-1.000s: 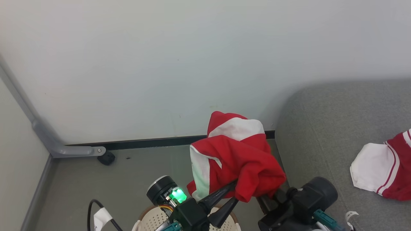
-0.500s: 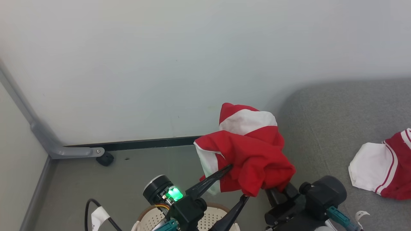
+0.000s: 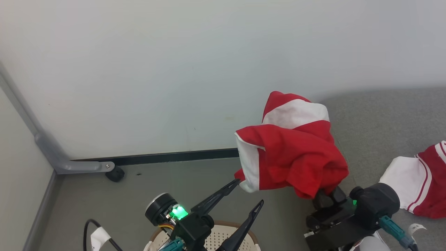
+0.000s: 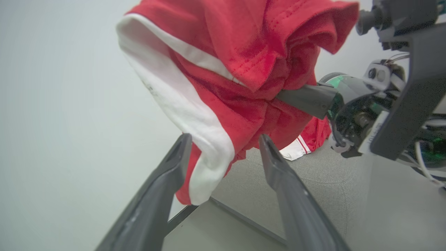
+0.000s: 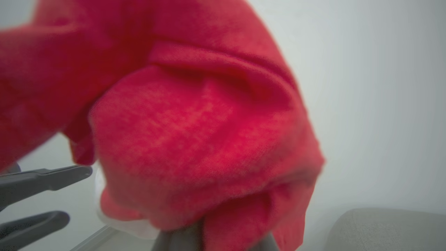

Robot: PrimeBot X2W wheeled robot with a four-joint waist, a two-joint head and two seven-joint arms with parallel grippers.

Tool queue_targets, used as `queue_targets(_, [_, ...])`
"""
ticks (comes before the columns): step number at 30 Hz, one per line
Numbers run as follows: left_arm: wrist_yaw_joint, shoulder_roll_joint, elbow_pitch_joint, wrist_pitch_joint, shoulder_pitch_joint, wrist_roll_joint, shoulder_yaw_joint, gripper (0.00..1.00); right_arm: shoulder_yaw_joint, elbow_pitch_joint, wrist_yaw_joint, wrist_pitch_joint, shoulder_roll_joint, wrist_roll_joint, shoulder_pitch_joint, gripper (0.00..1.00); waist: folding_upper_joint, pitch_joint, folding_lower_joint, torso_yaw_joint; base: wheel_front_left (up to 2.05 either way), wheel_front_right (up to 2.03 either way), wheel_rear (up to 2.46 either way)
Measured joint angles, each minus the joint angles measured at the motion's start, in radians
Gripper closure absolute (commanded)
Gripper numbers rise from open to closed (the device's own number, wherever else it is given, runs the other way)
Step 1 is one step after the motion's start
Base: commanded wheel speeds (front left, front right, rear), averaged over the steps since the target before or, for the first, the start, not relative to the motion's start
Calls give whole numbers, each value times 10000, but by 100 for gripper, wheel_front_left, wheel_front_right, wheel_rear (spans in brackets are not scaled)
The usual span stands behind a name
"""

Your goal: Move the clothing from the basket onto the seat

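Clothing [image 3: 292, 157] hangs from right pincer [image 3: 327, 198] while left pincer [image 3: 249, 191] gapes nearby.

Bunched clothing [image 3: 292, 153] hides right gripper's [image 3: 325, 198] fingertips; the basket [image 3: 219, 240] is cropped.

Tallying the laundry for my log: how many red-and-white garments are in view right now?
2. One red-and-white fabric garment hangs bunched from the right gripper; another lies on the grey upholstered seat. More may be hidden in the cream perforated basket.
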Motion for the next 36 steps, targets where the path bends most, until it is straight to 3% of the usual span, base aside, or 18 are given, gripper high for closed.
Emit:
queue_targets(10, [222,198,171,-23,342,-81,232,0,-790,-414,-146,-2,-339,77,11,100,0,-81,0,-13,0,0,0])
queue_targets(36, [219,439,545,-96,1904,-82,219,0,-2057,-832,-500,-2,-681,222,1244,100,0,-361,-1,-156,0,0,0])
